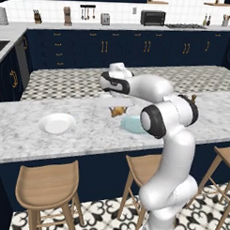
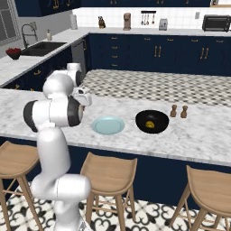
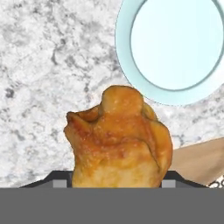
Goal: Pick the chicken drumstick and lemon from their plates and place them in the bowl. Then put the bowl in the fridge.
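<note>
My gripper (image 1: 117, 109) is shut on the golden-brown chicken drumstick (image 1: 118, 111), held a little above the marble counter, between the white plate (image 1: 57, 123) and the pale blue plate (image 1: 133, 125). In the hand view the drumstick (image 3: 118, 140) sits between the fingers, with the bare blue plate (image 3: 127, 74) beyond it. The black bowl (image 2: 138, 121) stands to the right of the blue plate (image 2: 108, 125), and the small yellow lemon (image 2: 150, 124) lies inside it. The fridge is out of view.
Two small brown shakers (image 2: 178, 111) stand just right of the bowl. Wooden stools (image 1: 48, 185) line the counter's near edge. A sink (image 2: 39, 47) sits on the far left counter, and navy cabinets run along the back wall.
</note>
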Robot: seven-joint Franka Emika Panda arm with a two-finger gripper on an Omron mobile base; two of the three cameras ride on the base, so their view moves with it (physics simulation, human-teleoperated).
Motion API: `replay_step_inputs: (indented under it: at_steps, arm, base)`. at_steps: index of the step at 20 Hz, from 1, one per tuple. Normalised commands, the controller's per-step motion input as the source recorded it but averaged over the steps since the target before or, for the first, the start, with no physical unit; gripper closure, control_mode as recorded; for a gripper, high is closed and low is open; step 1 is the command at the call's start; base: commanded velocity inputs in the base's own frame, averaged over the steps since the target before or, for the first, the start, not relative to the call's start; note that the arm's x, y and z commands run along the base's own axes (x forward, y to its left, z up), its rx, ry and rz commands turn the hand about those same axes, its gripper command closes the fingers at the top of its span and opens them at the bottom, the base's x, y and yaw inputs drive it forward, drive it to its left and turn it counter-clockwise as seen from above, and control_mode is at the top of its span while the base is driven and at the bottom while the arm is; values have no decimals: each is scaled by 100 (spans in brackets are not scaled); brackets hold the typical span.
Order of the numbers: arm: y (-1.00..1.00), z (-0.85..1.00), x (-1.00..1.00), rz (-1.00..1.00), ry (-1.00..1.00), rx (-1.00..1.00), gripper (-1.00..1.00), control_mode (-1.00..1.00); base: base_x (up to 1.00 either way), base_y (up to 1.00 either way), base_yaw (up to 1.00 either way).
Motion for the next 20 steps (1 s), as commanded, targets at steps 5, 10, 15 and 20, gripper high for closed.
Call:
replay_step_inputs:
  at_steps: [5, 10, 15, 20]
  arm:
    - [-100, 9, -1, 1, -5, 8, 100, -100]
    - [-100, 5, 0, 0, 0, 2, 100, -100]
    - [-99, 1, 0, -5, 0, 0, 100, -100]
    - [-100, 0, 6, -7, 6, 0, 100, -100]
  base:
    - [0, 0, 0]
    - [0, 0, 0]
    - [0, 0, 0]
    - [0, 0, 0]
